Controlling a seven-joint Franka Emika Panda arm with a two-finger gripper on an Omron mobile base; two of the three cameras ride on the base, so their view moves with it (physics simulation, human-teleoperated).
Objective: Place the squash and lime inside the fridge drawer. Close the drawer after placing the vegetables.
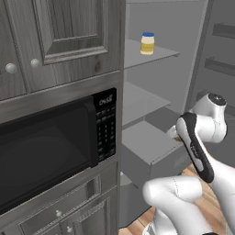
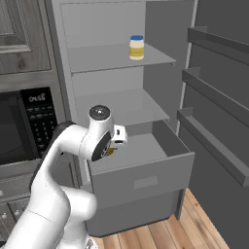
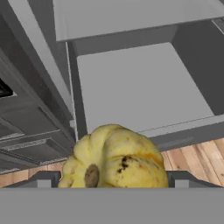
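Note:
The squash (image 3: 114, 158), yellow with brownish mottling, fills the bottom of the hand view, and my gripper (image 3: 113, 180) is shut on it. In the right base view the gripper (image 2: 114, 146) hangs above the front left corner of the fridge drawer (image 2: 141, 182), with a sliver of the squash (image 2: 110, 151) showing under the hand. The drawer (image 3: 140, 87) is pulled out, and the part of its light-grey floor that shows is bare. From the left base view the drawer (image 1: 149, 143) sits just left of the gripper (image 1: 173, 134). The lime is out of view.
A yellow blue-capped jar (image 2: 136, 47) (image 1: 147, 43) stands on the upper fridge shelf. The open fridge door (image 2: 219, 126) with its racks is on the right. A black microwave (image 1: 46, 151) and wood-grain cabinets flank the fridge on the left. Below is wooden floor (image 2: 160, 236).

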